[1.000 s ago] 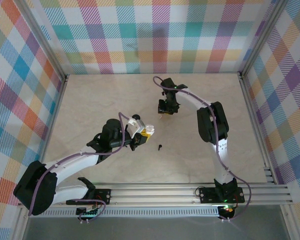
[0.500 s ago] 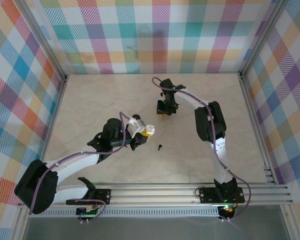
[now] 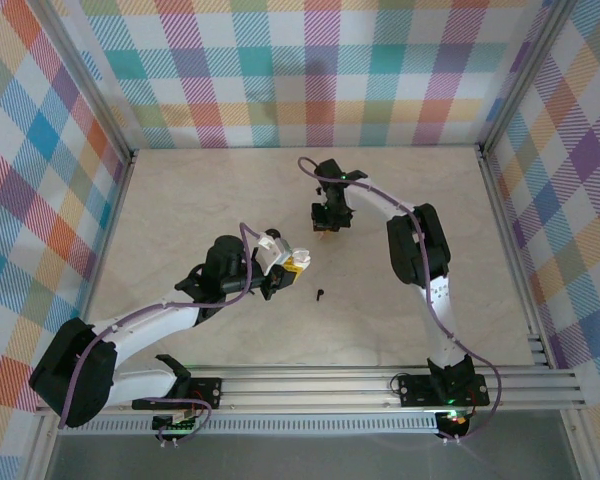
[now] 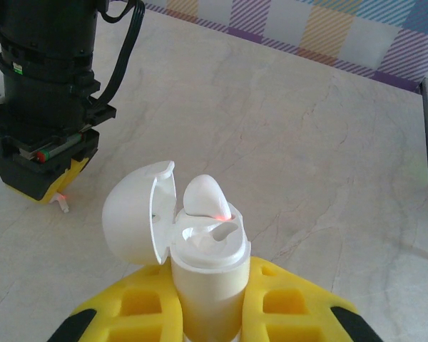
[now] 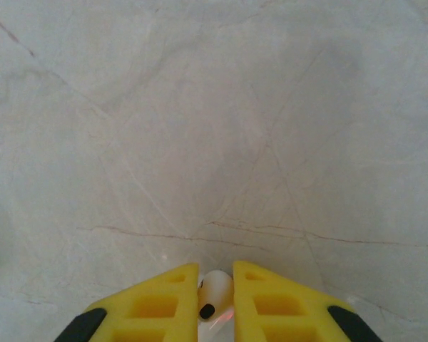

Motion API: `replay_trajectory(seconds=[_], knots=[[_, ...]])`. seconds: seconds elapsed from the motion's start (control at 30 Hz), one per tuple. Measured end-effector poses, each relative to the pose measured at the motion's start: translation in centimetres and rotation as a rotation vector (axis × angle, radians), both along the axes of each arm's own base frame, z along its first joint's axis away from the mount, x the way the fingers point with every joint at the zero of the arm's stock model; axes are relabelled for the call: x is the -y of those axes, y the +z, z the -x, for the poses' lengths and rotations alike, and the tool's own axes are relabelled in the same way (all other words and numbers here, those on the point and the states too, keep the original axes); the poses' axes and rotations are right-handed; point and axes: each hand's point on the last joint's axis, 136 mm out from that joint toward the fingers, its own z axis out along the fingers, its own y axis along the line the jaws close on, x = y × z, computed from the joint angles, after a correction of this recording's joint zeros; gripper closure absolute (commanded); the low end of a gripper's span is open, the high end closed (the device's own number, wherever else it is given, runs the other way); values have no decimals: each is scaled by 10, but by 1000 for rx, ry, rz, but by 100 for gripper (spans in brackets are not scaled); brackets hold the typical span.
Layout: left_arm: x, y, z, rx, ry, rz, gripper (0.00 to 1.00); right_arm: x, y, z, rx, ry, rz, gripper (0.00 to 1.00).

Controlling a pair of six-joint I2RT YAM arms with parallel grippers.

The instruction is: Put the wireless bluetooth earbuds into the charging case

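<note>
Closest to my two bases, a black earbud lies all alone on the table. It is near my left gripper but not touching it.

A little farther out is that left gripper. Its yellow fingers are squeezed onto the charging case, one on each side, and the case stands up straight between them. The round lid is flipped open and hangs to one side. One white earbud sits in the case with its fat end poking up. A tiny red light glows next to it.

Farther still, well apart from the case, my right gripper points down, very low over the table. Its fingers are almost together, and they pinch the other white earbud between them. That earbud has a small black dot on it. I can see its thin stem poking out under the gripper, right at the tabletop.

Past that, the pale table runs on to the checked wall.
</note>
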Motion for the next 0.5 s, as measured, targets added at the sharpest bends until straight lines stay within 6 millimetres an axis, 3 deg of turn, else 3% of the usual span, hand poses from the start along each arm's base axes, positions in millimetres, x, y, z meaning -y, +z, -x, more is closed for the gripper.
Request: replay_trajectory(seconds=[0.23,0.5], knots=[[0,-2,1,-9,-3,-5,100,9,3,8,0,25,51,90],[1,-2,4,-25,-15,-2,100,55,24,39,10,68,185,90]])
